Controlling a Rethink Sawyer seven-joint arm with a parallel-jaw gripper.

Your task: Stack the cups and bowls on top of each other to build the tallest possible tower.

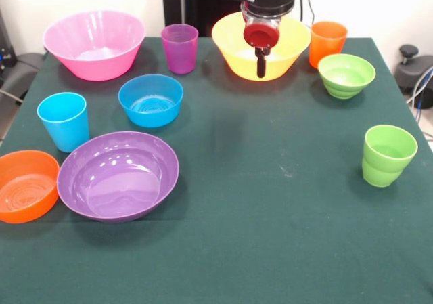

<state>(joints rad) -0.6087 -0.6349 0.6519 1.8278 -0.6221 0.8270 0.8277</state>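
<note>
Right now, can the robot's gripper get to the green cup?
Probably yes. The green cup stands alone on bare table, nothing beside it. The gripper hangs far off, in front of the yellow bowl.

Dark green table [270, 236] with six bowls [118, 175] and four cups [388, 156], all upright, none stacked.

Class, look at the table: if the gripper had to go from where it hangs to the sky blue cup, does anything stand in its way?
The gripper hangs before the yellow-orange bowl. Toward the sky blue cup, the small blue bowl sits roughly on that line; the purple cup stands beside it.
</note>
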